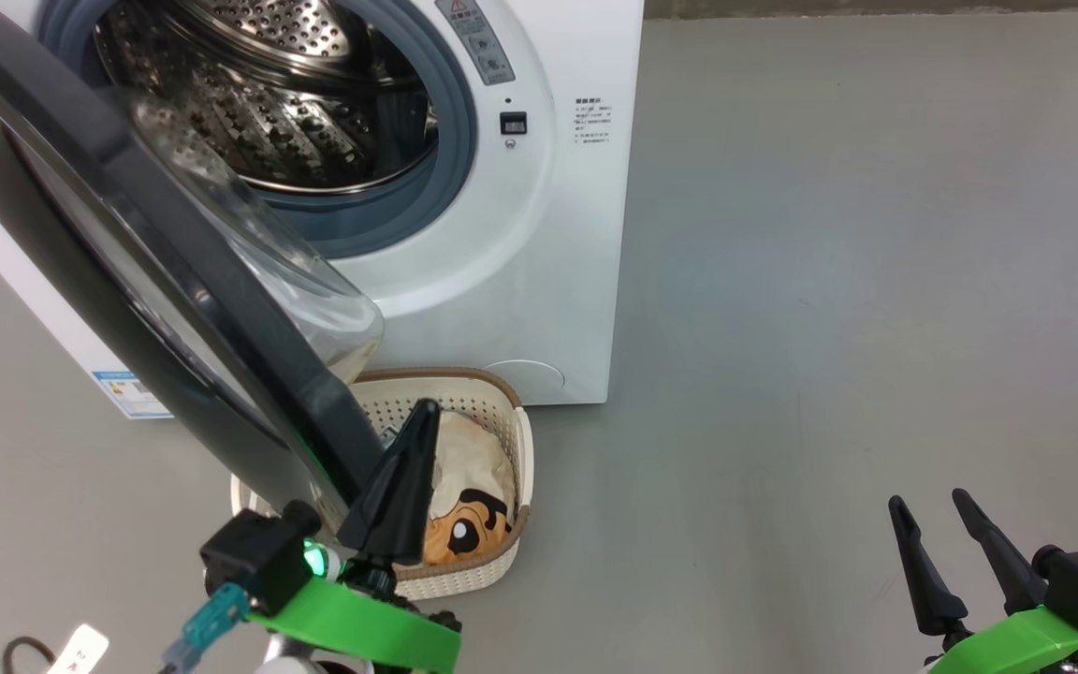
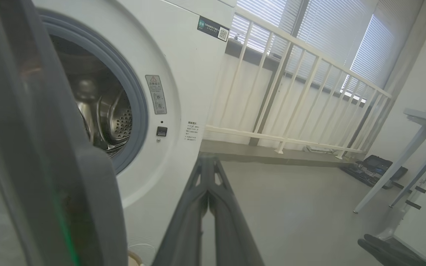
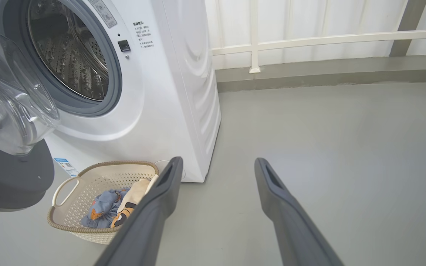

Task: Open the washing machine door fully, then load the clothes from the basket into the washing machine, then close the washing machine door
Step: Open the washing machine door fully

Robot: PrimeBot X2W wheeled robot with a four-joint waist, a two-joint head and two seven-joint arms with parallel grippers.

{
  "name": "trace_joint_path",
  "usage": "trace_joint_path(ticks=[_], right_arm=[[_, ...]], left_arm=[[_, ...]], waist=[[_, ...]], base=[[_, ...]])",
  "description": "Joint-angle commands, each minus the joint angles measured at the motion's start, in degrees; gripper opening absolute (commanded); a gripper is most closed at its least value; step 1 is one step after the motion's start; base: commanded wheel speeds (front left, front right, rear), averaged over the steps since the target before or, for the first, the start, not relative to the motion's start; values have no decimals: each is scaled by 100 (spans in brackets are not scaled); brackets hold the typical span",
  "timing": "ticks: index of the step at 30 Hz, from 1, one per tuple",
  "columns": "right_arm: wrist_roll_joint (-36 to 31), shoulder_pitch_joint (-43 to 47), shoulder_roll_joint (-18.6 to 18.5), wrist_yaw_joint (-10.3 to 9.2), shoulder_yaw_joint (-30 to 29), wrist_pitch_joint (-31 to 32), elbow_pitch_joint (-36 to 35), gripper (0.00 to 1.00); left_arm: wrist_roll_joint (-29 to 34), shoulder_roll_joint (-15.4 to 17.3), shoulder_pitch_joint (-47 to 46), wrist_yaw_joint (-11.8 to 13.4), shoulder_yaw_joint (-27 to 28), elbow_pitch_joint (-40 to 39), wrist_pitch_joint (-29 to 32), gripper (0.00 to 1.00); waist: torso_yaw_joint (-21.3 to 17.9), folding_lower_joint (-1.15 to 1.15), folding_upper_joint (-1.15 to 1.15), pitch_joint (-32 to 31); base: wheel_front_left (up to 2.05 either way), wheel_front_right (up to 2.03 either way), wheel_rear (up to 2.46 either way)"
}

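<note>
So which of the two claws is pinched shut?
The left gripper, by the washing machine door; its fingers press together, while the right gripper stands open.

our left gripper (image 1: 419,423) sits at the near left, fingers pressed together and pointing away; our right gripper (image 1: 926,504) rests at the near right, fingers spread wide.

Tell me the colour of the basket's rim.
Brown with a woven look, on the basket; its perforated sides are cream. The right wrist view shows it best.
</note>
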Motion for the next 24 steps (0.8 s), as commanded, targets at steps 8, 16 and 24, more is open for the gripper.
trace_joint_path(ticks=[8,16,24], right_arm=[[-43,-148,-47,9,136,-70,-134,100],[-53,-150,-50,9,141,-70,-167,100],[-55,-126,-64,9,109,-70,-199,100]], left_arm=[[-355,17,-464,130,285,843,-30,0],[-480,17,-558,137,434,1275,-30,0],[-510,16,-522,120,647,1397,-30,0]], waist=[[-16,0,0,-38],[10,0,0,-65],[89,0,0,-84]], base=[[0,0,0],[0,0,0],[0,0,0]])
